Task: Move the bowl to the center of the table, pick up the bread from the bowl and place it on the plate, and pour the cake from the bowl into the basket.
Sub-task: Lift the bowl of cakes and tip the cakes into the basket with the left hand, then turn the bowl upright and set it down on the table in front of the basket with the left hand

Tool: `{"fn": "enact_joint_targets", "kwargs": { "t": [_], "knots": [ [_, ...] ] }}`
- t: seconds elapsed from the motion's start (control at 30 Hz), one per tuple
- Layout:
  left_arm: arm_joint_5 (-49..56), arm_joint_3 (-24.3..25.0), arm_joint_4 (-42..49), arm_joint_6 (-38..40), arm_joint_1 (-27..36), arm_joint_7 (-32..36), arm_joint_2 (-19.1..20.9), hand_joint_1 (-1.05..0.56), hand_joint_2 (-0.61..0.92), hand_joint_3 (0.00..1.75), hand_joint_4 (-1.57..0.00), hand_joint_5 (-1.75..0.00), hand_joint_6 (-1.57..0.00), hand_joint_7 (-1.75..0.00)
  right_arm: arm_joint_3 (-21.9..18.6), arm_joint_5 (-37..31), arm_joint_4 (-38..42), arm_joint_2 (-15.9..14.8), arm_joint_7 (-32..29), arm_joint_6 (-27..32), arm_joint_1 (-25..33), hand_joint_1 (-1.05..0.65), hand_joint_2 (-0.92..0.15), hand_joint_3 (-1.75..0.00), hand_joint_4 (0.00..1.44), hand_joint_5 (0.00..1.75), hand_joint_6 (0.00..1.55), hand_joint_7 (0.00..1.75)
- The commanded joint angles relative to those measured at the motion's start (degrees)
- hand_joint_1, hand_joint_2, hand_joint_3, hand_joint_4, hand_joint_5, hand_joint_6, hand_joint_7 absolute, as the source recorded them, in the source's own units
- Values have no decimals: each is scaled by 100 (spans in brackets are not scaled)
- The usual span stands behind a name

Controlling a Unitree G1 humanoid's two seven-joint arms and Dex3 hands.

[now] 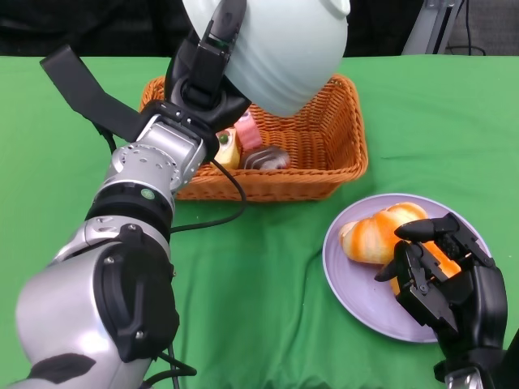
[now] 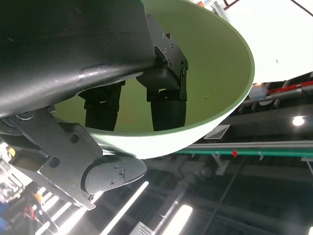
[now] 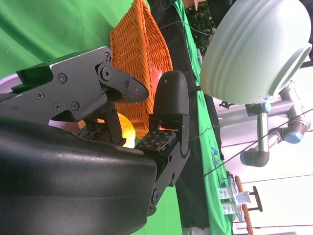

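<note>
While gripped by left hand point(image 1: 207, 69), bowl point(image 1: 280, 49) upturned.

L arm runs from lower left of frame up to top centre, wrist turned over; left robot hand point(image 1: 204, 74) grips w/ fingers clamped. Right robot hand point(image 1: 438, 279) at lower right, fingers apart & half-curled, holding nothing.
</note>
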Motion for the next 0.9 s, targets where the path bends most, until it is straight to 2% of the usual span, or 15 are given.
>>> {"fn": "enact_joint_targets", "kwargs": {
  "t": [0.03, 0.17, 0.27, 0.37, 0.5, 0.73, 0.9],
  "knots": [
    [-144, 104, 23, 113, -173, 94, 85, -17, 67, 97, -69, -175, -61, -169, -55, -28, 6, -25, -47, -64, -37, -6, -75, -78, 69, 162, 62, 128],
    [-224, 198, 41, 190, -168, 206, 95, -17, 65, 99, -69, -175, -61, -168, -61, -28, 63, -14, -29, -137, -57, -7, -75, -78, 70, 161, 63, 126],
    [-263, 247, 46, 265, -160, 236, 91, -17, 70, 88, -68, -175, -62, -164, -54, 6, 42, -8, -3, -119, -43, -7, -75, -79, 70, 161, 63, 126],
    [-288, 271, 40, 305, -160, 244, 78, -16, 72, 85, -67, -175, -61, -167, -52, 34, 35, -4, 22, -121, -36, -7, -74, -80, 70, 162, 63, 126],
    [-272, 238, 19, 288, -149, 246, 69, -16, 68, 93, -67, -175, -59, -174, -51, 54, 30, 0, 42, -120, -25, -7, -73, -81, 71, 161, 64, 126],
    [-287, 238, 4, 322, -201, 309, 79, -17, 66, 97, -68, -175, -59, -174, -13, 52, -218, -36, 26, 56, 49, -6, -73, -81, 69, 161, 63, 126],
    [-290, 226, -20, 319, -280, 386, 84, -17, 68, 96, -71, -175, -60, -172, 17, -58, -420, -41, -100, 162, 95, -9, -75, -75, 69, 159, 63, 123]
  ]
}}
